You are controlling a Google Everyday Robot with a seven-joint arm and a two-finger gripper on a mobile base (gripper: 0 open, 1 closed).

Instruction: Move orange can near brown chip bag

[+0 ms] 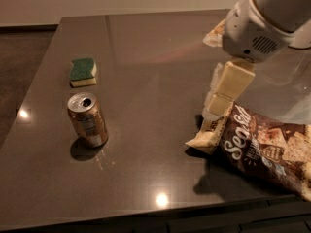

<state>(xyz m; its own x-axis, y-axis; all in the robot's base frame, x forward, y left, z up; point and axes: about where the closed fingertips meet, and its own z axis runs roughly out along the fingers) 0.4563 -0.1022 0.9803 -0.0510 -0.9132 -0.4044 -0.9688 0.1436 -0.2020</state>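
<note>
The orange can (87, 119) stands upright on the dark table (155, 57) at the left, its silver top open. The brown chip bag (262, 147) lies flat at the right front, its cream end pointing left toward the can. My gripper (217, 106) hangs from the white arm (262, 23) at the right, just above the bag's cream end and well to the right of the can. It holds nothing that I can see.
A green and yellow sponge (82, 72) lies behind the can at the left. The pale piece beside the arm is part of my gripper. The table's front edge runs close below the bag.
</note>
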